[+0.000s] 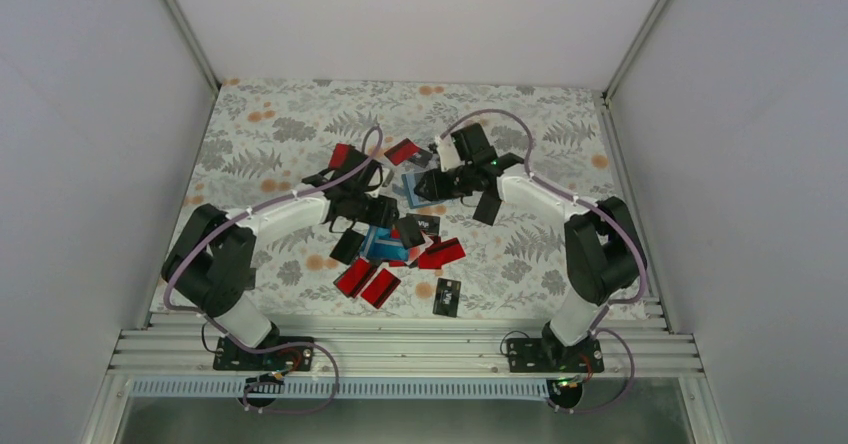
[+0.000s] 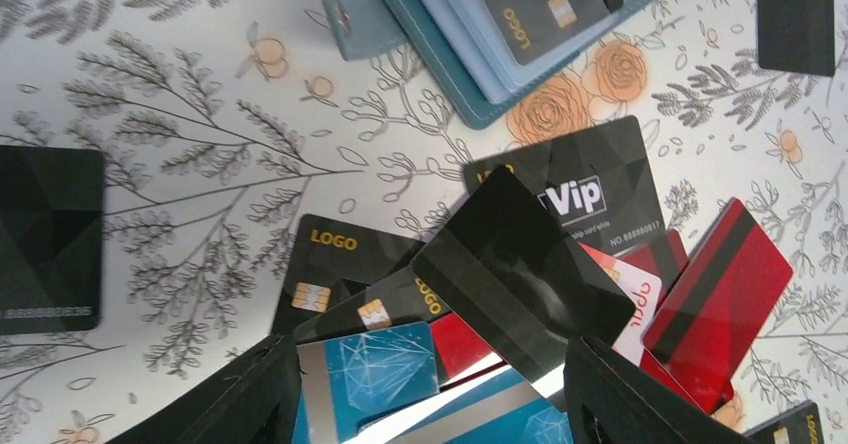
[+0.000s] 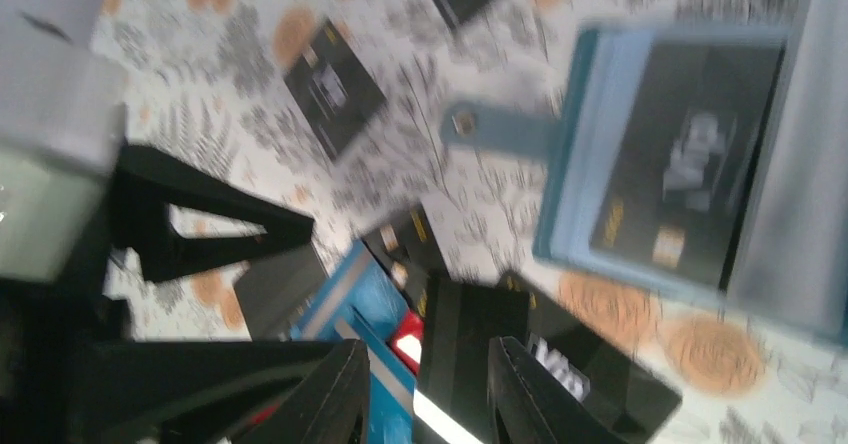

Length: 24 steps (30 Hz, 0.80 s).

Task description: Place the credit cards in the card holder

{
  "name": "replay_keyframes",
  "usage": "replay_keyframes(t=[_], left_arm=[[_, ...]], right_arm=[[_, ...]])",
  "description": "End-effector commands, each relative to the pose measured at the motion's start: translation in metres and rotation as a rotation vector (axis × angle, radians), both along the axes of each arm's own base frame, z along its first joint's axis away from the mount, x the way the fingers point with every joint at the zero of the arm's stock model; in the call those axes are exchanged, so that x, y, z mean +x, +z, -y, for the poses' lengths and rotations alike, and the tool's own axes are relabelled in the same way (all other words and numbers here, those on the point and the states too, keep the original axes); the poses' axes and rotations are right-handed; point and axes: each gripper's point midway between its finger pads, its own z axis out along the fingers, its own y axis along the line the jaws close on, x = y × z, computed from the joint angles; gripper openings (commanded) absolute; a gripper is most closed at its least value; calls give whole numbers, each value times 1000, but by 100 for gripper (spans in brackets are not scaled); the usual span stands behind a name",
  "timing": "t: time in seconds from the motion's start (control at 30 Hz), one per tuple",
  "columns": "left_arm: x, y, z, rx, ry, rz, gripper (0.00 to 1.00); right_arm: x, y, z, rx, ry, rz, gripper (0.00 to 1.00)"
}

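While left pincer point(image 2: 430, 364) gapes over credit cards point(image 2: 600, 194), card holder point(image 2: 470, 74) lies ahead.

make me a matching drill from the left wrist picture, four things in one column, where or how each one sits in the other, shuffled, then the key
Things
1. muted teal-blue soft card holder
2. glossy black card printed "Vip"
3. red flat card with a dark stripe
4. bright blue card with a diamond pattern

Place or state
A. partly under a tilted black striped card
B. lying open, with a black logo card in its clear sleeve
C. lowest of the four, near the view's bottom edge
D. furthest right of the four, stripe side up

Pairs: 1-B, 2-A, 3-D, 4-C
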Motion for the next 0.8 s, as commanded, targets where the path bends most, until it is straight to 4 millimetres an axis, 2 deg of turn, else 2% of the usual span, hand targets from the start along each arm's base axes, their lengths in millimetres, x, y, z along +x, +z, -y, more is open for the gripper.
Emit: replay_keyframes(t=[0.0, 0.1, 0.13, 0.27, 0.3, 0.33, 0.53, 0.67, 0.77], left_arm=[[-16, -12, 12, -35, -92, -54, 66], [-20, -16, 18, -62, -113, -71, 67], [-19, -16, 21, -72, -117, -72, 66], [-21, -19, 31, -94, -133, -88, 65], [-22, -21, 33, -97, -137, -95, 64], [-23, -21, 36, -100, -142, -99, 62], [-29, -33, 40, -105, -128, -154, 59], [-30, -38, 40, -119, -86, -190, 59], [-32, -44, 40, -123, -56, -218, 60]], right_arm=[[-41, -34, 11, -42, 46, -75, 33], [-65, -63, 18, -39, 51, -161, 36], [-71, -60, 19, -18, 52, -161, 36], [-86, -70, 14, 44, 71, -230, 38], [-86, -68, 13, 58, 73, -231, 38], [-86, -76, 12, 54, 70, -254, 39], [-74, -76, 3, 70, 59, -258, 40], [-59, -89, 5, 23, 19, -249, 37], [-56, -100, 3, 15, 17, -266, 36]])
